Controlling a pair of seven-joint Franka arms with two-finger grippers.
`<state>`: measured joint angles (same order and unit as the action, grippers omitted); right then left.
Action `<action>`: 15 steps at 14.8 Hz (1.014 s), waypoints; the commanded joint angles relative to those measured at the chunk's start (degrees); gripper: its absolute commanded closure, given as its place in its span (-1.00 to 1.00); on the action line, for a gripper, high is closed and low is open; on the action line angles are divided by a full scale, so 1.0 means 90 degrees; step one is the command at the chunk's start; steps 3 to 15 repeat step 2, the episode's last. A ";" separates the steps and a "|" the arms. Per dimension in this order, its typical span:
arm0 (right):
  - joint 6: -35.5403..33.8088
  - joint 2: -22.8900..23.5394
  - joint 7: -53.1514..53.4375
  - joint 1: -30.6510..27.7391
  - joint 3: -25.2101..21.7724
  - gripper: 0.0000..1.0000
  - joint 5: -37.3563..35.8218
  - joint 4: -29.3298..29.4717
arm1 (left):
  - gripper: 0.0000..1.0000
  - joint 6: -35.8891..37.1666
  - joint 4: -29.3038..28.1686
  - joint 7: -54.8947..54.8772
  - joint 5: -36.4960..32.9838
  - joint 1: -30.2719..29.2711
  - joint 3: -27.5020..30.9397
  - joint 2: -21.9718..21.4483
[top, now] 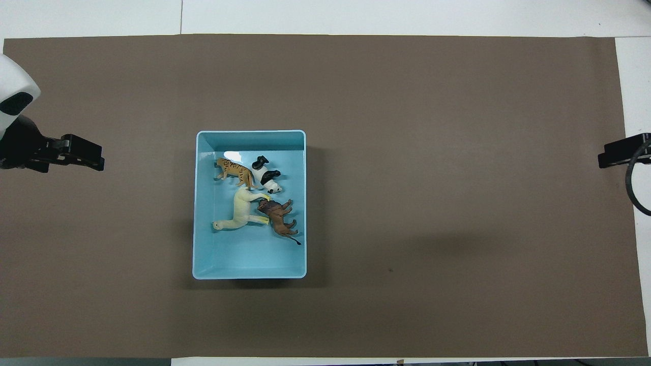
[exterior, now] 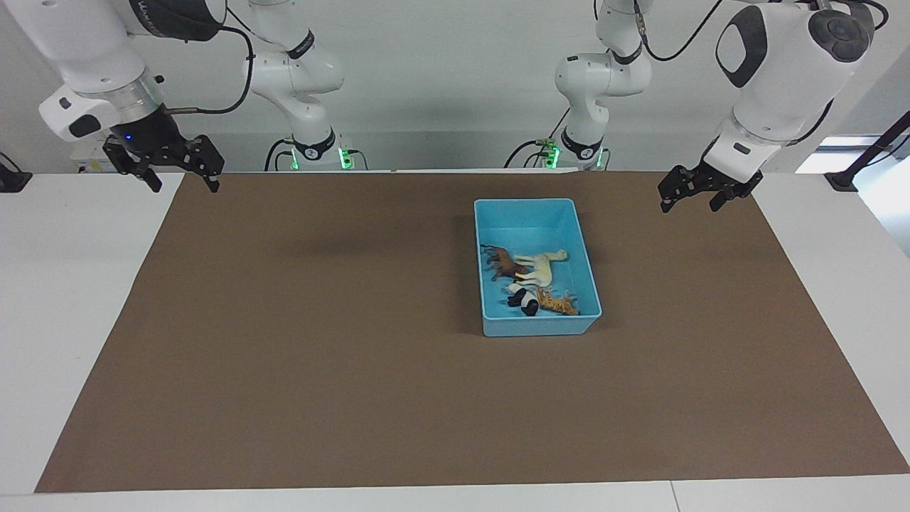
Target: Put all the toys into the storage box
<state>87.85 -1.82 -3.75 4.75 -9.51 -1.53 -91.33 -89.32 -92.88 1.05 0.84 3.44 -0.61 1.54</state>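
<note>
The light blue storage box (exterior: 540, 326) stands on the brown mat, toward the left arm's end of the table; it also shows in the overhead view (top: 249, 262). All the toys lie inside it: the cream-white horse (exterior: 544, 267) (top: 241, 213), the dark brown lion (exterior: 506, 264) (top: 277, 219), the black-and-white panda (exterior: 525, 300) (top: 265, 175) and the orange tiger (exterior: 558, 302) (top: 235, 172). My left gripper (exterior: 689, 206) (top: 84, 152) is open and empty, raised over the mat's edge at its own end. My right gripper (exterior: 183, 185) (top: 618, 155) is open and empty over the middle of the mat's edge at its end.
The brown mat (exterior: 320, 320) covers most of the white table (exterior: 71, 284). Both arm bases stand at the robots' edge of the table. A black stand (exterior: 846, 178) sits at the table's corner near the left arm.
</note>
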 commanded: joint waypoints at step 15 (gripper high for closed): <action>0.0073 -0.0071 0.0007 -0.0118 0.0138 -1.00 -0.0084 -0.0067 | -1.00 0.0071 -0.0110 0.0040 -0.0005 -0.0070 -0.0011 -0.0132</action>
